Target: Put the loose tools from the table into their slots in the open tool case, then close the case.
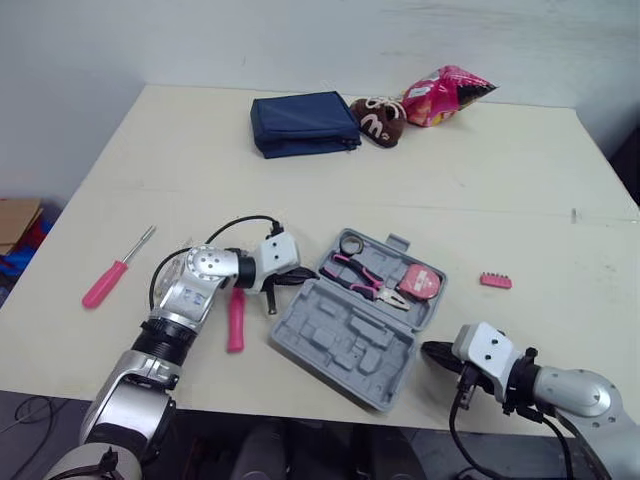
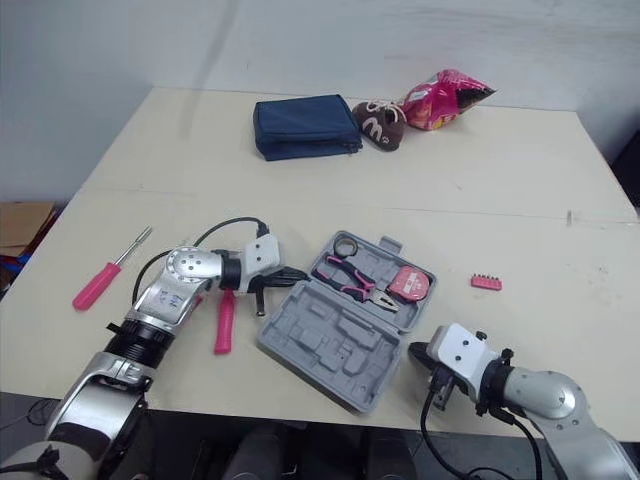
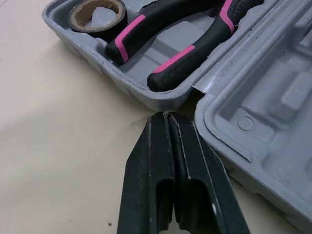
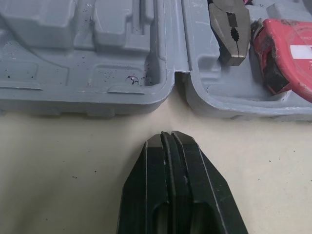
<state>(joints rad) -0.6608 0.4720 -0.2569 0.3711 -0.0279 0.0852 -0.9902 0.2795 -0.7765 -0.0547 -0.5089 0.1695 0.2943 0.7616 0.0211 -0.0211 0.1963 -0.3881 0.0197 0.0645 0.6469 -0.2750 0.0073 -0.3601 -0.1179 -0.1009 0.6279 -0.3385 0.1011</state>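
Pale cream desk (image 1: 480,170), wide, matte top. Faint seam (image 1: 480,207) across it, beyond left pincer (image 1: 298,275). Plain whitish wall (image 1: 300,40) past far desk edge. Cardboard box (image 1: 15,220) on floor, well out to left pincer's left. Dark grey floor (image 1: 30,410) below near edge. Light soft, even.

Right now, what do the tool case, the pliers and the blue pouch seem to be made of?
The tool case looks like grey moulded plastic, matt, judging by its pressed slot shapes and thin rim.
The pliers have a dull grey metal head with teeth; the handles are probably rubber or soft plastic, black with pink stripes.
The blue pouch is likely woven fabric, matt, with soft folds.
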